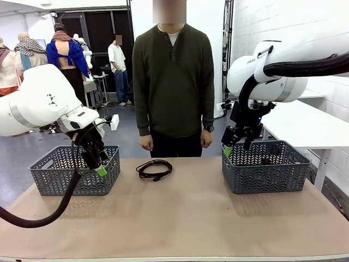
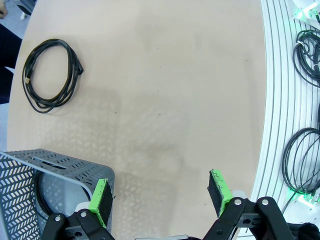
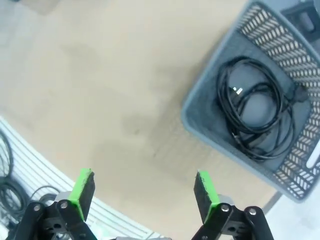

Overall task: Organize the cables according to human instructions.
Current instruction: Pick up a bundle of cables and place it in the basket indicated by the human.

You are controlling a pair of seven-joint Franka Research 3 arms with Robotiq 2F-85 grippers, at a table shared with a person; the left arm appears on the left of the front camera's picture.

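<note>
A pale brown desk takes up the lower half of the front view. A person in a dark green top stands behind it at upper centre, arms hanging down.

Two grey perforated baskets stand on the desk. The left basket is at mid-left and the right basket at mid-right, well apart.

A coiled cable, thin and black, lies flat on the bare desk between the baskets, just in front of the person. In the left wrist view it sits at upper left.

The right wrist view shows tangled cable on the floor of the right basket, at the upper right of that picture. I cannot tell how many cords it holds.

The left pincer hangs in front of the left basket's inner corner, its green pads spread apart and holding nothing. The right pincer hovers above the right basket's near-left corner, also spread apart and empty.
</note>
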